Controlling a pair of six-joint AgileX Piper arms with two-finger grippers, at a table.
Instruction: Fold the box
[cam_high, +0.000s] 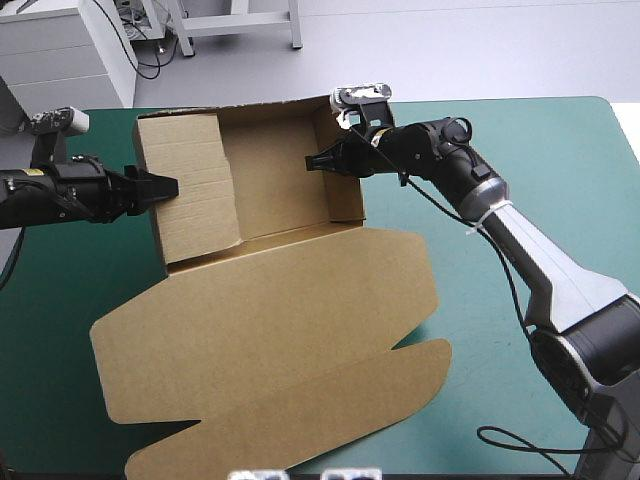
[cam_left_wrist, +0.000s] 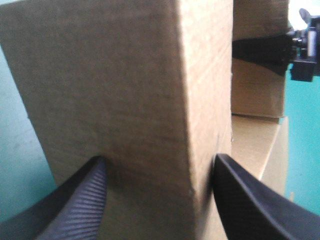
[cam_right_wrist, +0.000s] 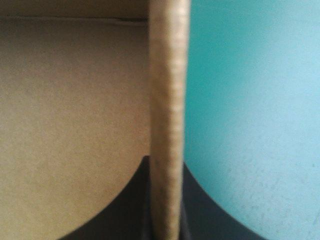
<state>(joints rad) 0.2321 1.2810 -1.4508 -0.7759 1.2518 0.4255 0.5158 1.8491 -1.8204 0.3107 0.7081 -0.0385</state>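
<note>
The brown box (cam_high: 270, 300) lies mid-table as an open tray with its walls raised and its lid flat toward the front edge. My left gripper (cam_high: 165, 187) is at the tray's left wall, where a flap leans inward. In the left wrist view that folded wall (cam_left_wrist: 125, 90) stands between the spread fingers of the open gripper (cam_left_wrist: 160, 159). My right gripper (cam_high: 315, 161) is shut on the tray's right wall. Its own view shows the wall's edge (cam_right_wrist: 167, 100) pinched at the gripper (cam_right_wrist: 166, 161). The right gripper (cam_left_wrist: 260, 50) also shows across the tray.
The teal-green cover (cam_high: 500, 150) is bare to the right of the tray and beyond the lid's right edge. The lid's front flaps reach close to the table's front edge (cam_high: 480, 468).
</note>
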